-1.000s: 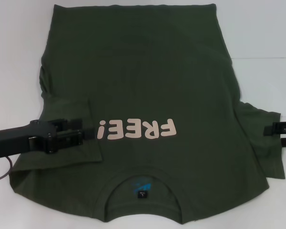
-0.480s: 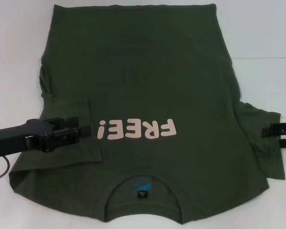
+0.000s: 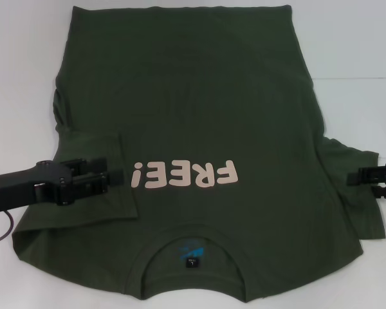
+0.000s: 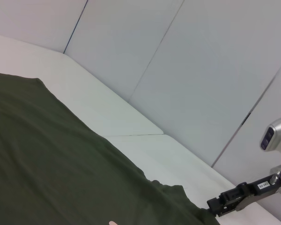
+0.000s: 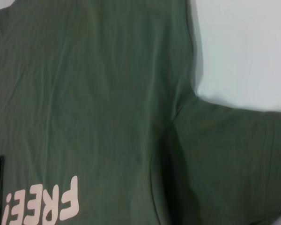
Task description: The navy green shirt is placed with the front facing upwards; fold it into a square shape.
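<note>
Olive-green shirt (image 3: 199,129) is spread flat; left gripper (image 3: 119,175) is part open above its folded-in left sleeve, right gripper (image 3: 354,177), open, at the right sleeve.

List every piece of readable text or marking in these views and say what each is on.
"FREE!": pale pink print on the chest of the dark olive-green cotton T-shirt, upside down in the head view.
Small blue neck label inside the round collar: markings too small to read.
White sticker on the right arm near its claw: too small to read.
</note>
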